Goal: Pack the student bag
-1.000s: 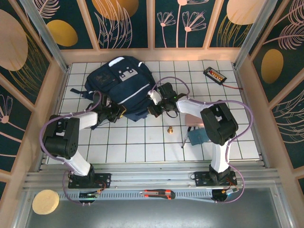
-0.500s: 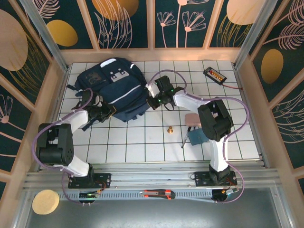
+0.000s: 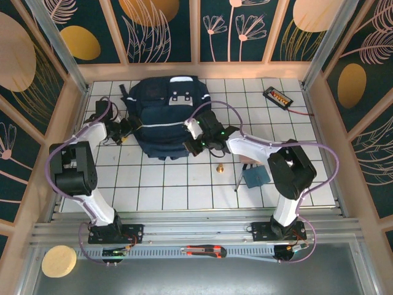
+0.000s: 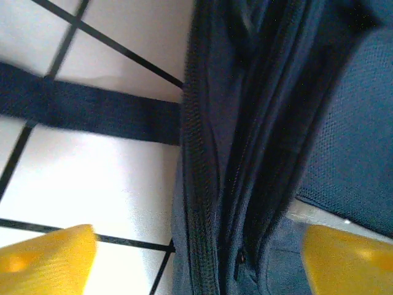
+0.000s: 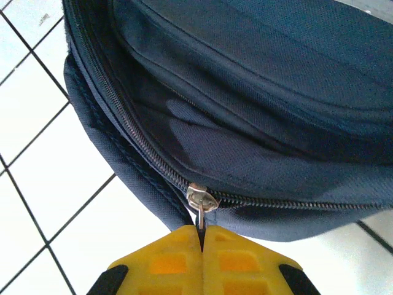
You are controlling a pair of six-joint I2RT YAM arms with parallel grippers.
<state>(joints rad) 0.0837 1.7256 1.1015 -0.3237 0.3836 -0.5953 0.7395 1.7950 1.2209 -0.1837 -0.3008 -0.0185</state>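
- While the student bag (image 3: 166, 120) lies flat on the white tiled table (image 3: 184, 184), the right gripper (image 5: 202, 243) is clamped on the zipper pull (image 5: 201, 200), yellow fingers pressed together over the tab at the bag's near edge.
- The bag sits directly ahead of that claw. Its bulk spreads away from the fingertips, and the zip track runs crosswise to them.
- To the claw's left the track curves off and appears parted, showing a dark compartment. To its right the teeth look meshed along the edge.
- The left gripper (image 4: 196, 261) stands wide open at the bag's flank, holding nothing. One yellow finger (image 4: 46, 258) is over bare tile and the other is over fabric, with a side seam and zip running lengthwise between them.
- A dark strap (image 4: 92, 110) lies across the tiles just ahead of the left claw, on its left side.
- The coming move likely turns on the right arm, since it alone has the slider. Widening the mouth would mean drawing the pull rightward along the track, not toward the claw, with the left claw placed to pin the flank.
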